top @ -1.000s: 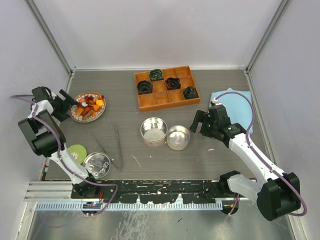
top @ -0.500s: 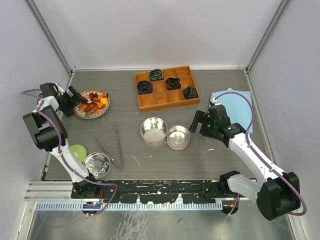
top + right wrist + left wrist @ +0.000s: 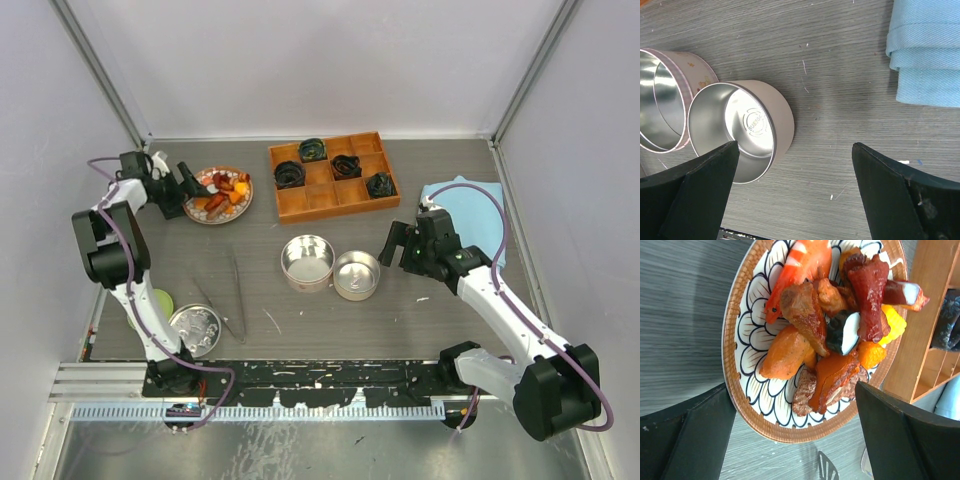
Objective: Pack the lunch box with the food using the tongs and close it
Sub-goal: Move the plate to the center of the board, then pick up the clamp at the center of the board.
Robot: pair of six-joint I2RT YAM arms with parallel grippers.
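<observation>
My left tool [image 3: 194,188], wide and empty, hovered at the brown-rimmed patterned plate [image 3: 212,220]; the slender silver metal tongs [image 3: 237,295] lay basewards, running near-to-far.

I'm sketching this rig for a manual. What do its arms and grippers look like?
The left arm and right arm are built from white links joined by chunky black joints. A thin purple cable loops along each. The left gripper and right gripper are black, each with two broad, flat, matte fingers. No markings are readable on them.
</observation>
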